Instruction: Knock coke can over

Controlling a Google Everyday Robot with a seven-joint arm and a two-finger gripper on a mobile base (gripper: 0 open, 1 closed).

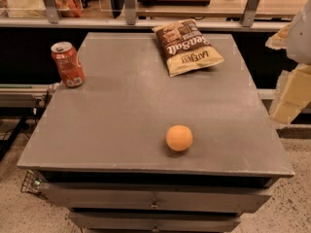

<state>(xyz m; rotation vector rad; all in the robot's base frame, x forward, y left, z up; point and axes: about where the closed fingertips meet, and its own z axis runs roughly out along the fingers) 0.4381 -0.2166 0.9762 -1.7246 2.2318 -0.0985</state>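
The coke can (67,64) is red with a silver top and stands upright at the far left edge of the grey table (121,110). My gripper (283,69) hangs at the right edge of the view, beyond the table's right side and far from the can. Its two cream fingers (290,97) stand apart with nothing between them.
An orange ball (179,138) lies near the table's front edge, right of centre. A brown and cream chip bag (187,46) lies at the back centre. Shelving with metal posts (130,6) runs behind the table. Drawers (155,200) sit below the tabletop.
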